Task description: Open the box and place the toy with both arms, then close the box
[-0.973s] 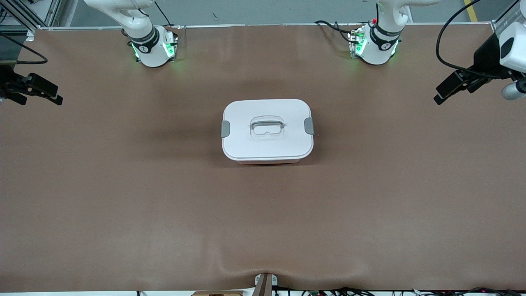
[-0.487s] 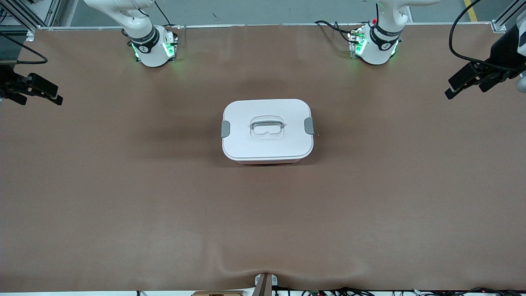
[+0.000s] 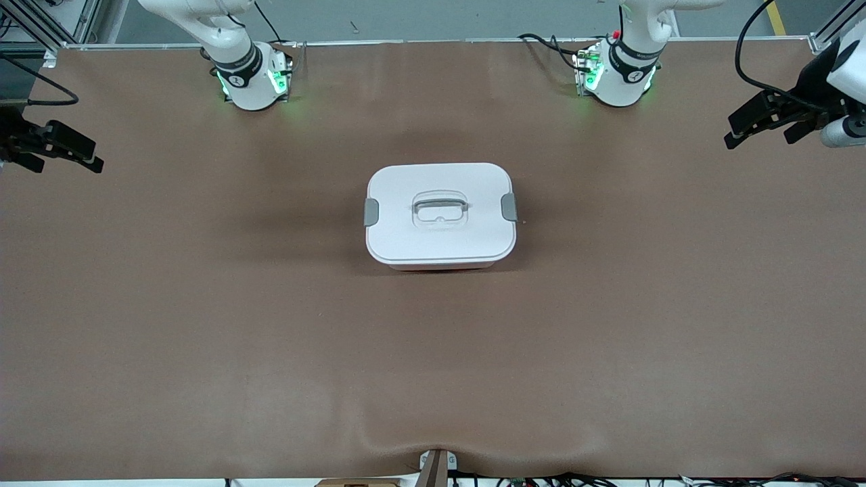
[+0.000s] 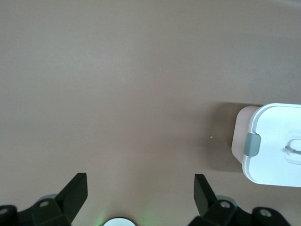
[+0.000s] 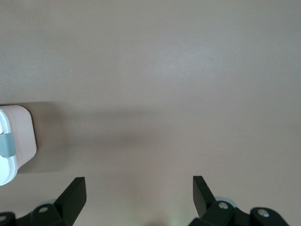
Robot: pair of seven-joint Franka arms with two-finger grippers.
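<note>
The box (image 3: 440,215) sits shut in the middle of the table, its white lid on, with a recessed centre handle (image 3: 440,205) and a grey clip on each end (image 3: 371,212) (image 3: 509,206). It also shows in the left wrist view (image 4: 273,145) and the right wrist view (image 5: 14,143). The toy is out of view. My left gripper (image 3: 758,125) is open and empty, up over the table's edge at the left arm's end; its fingers (image 4: 77,190) stand wide apart. My right gripper (image 3: 64,152) is open and empty over the right arm's end; its fingers (image 5: 76,192) stand wide apart.
The brown mat (image 3: 270,338) covers the whole table. The two arm bases (image 3: 252,78) (image 3: 617,74) stand along the table's edge farthest from the front camera. A small bracket (image 3: 436,467) sits at the edge nearest the front camera.
My left gripper has shifted a little over the left arm's end of the table, out toward the edge and then slightly back. The right gripper and the box have not moved.
</note>
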